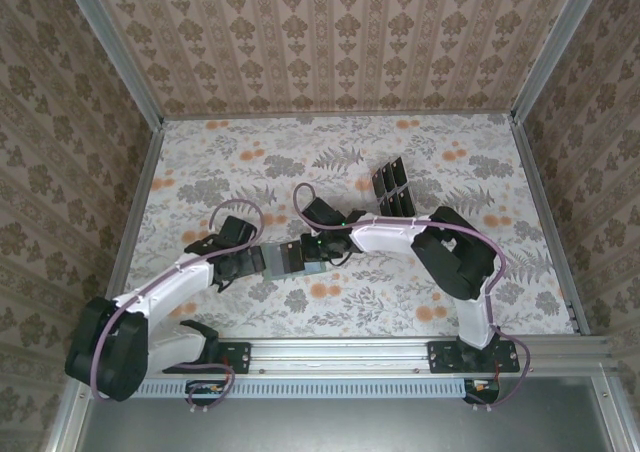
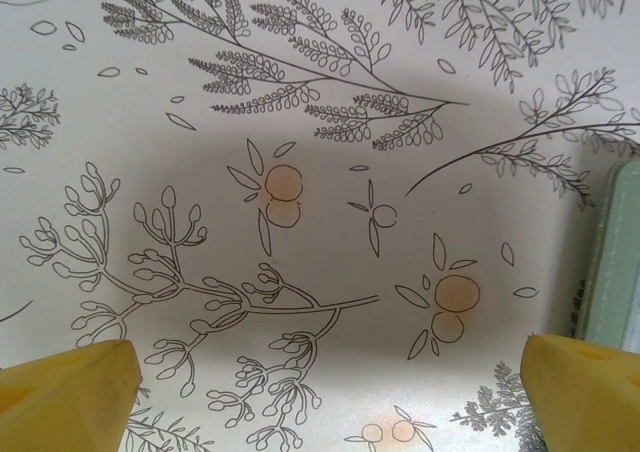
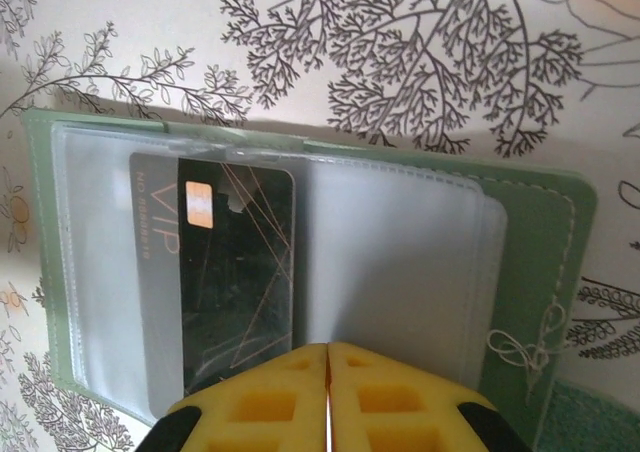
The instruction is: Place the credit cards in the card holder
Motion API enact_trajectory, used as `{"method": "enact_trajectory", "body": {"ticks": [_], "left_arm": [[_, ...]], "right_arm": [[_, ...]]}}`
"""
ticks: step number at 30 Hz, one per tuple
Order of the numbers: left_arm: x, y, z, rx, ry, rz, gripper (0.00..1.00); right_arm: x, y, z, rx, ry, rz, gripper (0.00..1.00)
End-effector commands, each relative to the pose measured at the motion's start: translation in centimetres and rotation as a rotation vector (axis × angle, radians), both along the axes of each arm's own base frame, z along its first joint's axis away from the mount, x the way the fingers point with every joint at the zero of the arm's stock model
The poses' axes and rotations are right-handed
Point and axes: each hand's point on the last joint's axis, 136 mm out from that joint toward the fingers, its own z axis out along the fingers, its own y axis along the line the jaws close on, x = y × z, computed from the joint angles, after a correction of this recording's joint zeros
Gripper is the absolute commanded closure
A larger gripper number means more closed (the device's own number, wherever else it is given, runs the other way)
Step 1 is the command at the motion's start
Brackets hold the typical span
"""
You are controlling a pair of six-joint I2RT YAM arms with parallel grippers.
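Your right gripper [image 3: 327, 387] is nearly closed, yellow fingers close together with only a slight gap. It sits on the near edge of the open card holder [image 3: 530, 232], over the clear plastic sleeve [image 3: 400, 262]. You can't tell whether anything thin is pinched between the pads. Just left of the fingers, one black credit card [image 3: 235, 272] marked VIP with a gold chip lies partly under the sleeve, and its lower right corner is hidden by your left finger. The holder lies open and flat on the floral table [image 3: 400, 52], green border all round, stitched bow at the right.

Your left gripper [image 2: 330, 392] is spread wide and holds nothing. Its yellow fingertips [image 2: 70, 387] sit at the bottom corners of the wrist view with bare tabletop between them. The holder's green edge is just beside the right fingertip.

From the top camera, both grippers meet at the holder mid-table, one on each side. The remaining credit cards [image 1: 393, 187] sit in a black cluster farther back, apart from the holder.
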Motion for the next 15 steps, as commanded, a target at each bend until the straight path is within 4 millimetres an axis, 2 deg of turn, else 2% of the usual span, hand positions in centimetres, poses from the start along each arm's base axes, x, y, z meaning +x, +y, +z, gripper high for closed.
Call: {"method": "enact_trajectory", "body": {"ticks": [1, 15], "left_arm": [[-0.1, -0.1, -0.4, -0.002, 0.016, 0.009, 0.0], [-0.4, -0.7, -1.1, 0.01, 0.037, -0.011, 0.0]], "right_arm": [[-0.1, 0.5, -0.3, -0.027, 0.002, 0.023, 0.9], [-0.8, 2.7, -0.7, 0.02, 0.028, 0.046, 0.9]]}}
